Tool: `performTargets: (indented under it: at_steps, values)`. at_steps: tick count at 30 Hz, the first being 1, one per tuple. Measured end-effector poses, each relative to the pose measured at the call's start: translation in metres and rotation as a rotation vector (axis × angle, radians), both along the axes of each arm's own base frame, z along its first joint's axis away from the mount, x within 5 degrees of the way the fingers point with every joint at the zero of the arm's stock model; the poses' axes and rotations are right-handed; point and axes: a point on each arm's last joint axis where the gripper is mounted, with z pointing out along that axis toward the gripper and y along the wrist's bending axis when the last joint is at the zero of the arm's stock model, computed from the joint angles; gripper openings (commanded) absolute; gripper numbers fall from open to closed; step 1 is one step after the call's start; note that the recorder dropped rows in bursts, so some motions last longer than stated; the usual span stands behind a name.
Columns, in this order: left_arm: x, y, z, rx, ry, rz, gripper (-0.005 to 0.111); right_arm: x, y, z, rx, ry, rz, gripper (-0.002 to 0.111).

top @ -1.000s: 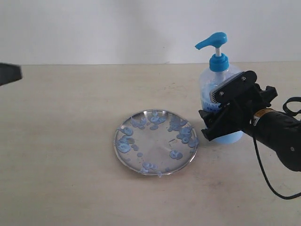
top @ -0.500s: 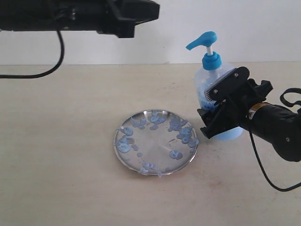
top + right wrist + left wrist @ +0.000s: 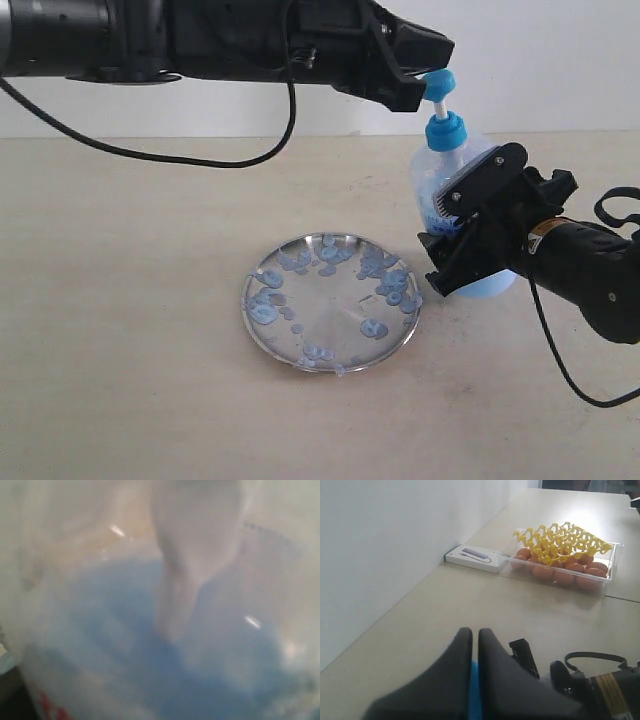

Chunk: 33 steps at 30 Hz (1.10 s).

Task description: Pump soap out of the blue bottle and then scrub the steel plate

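Jaws pressed together, left gripper (image 3: 424,74) has swung onto the pump (image 3: 441,84) of the blue bottle (image 3: 440,172), which right gripper (image 3: 466,236) apparently pinches; a squirt for the steel plate (image 3: 335,305) looks next.

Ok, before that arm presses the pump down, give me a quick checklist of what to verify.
1. Bottle steadied: ok, fingers of the right gripper clamp its body.
2. Left gripper on the pump head: ok, its closed fingers sit right at it.
3. Aim over the plate: cannot tell, the left gripper hides where the pump head points.
4. Soap on the plate: ok, blue blobs already scattered across it.
5. Plate flat on the table: ok.
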Motion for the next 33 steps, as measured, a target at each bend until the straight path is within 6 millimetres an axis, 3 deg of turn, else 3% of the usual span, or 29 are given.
performTargets:
  at_steps: [10, 23, 33]
  values:
    - [0.017, -0.010, -0.015, 0.007, 0.012, 0.011, 0.004, 0.000, 0.000, 0.000, -0.001, 0.000, 0.002, 0.001]
    - [0.018, -0.013, -0.018, 0.005, 0.076, 0.001, 0.004, 0.000, 0.000, 0.000, -0.003, 0.000, 0.006, 0.001]
    - [0.022, -0.022, -0.036, -0.023, 0.156, -0.034, 0.004, 0.000, 0.001, 0.000, -0.019, -0.003, 0.019, 0.001]
